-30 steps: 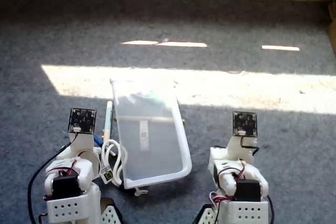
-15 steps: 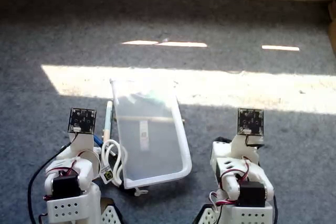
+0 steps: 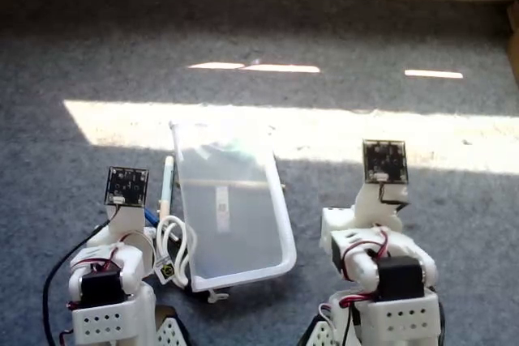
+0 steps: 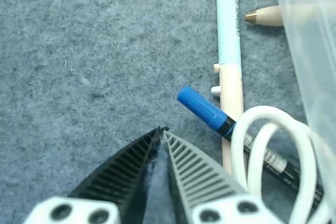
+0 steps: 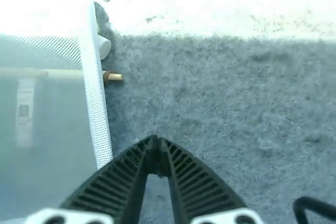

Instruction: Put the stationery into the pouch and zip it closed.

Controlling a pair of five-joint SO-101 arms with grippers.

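Note:
A clear pouch (image 3: 231, 208) with a white mesh edge lies flat on the grey carpet between the two arms. Along its left side lie a light-blue and cream pen (image 4: 229, 51), a blue-capped marker (image 4: 205, 111) and a looped white cable (image 4: 273, 156). A cream pen with a gold tip (image 4: 262, 15) runs under the pouch, and its other gold end (image 5: 113, 76) pokes out past the pouch edge (image 5: 97, 114). My left gripper (image 4: 161, 129) is shut and empty, just short of the marker's cap. My right gripper (image 5: 154, 139) is shut and empty over carpet beside the pouch.
A bright band of sunlight (image 3: 324, 131) crosses the carpet beyond the pouch. Open carpet lies to the right of the right arm (image 3: 381, 257) and left of the left arm (image 3: 105, 273). A black cable (image 5: 315, 211) shows near my right gripper.
The right arm has lifted and swung slightly forward, its wrist camera now farther up the high view. The left arm and the stationery have not moved.

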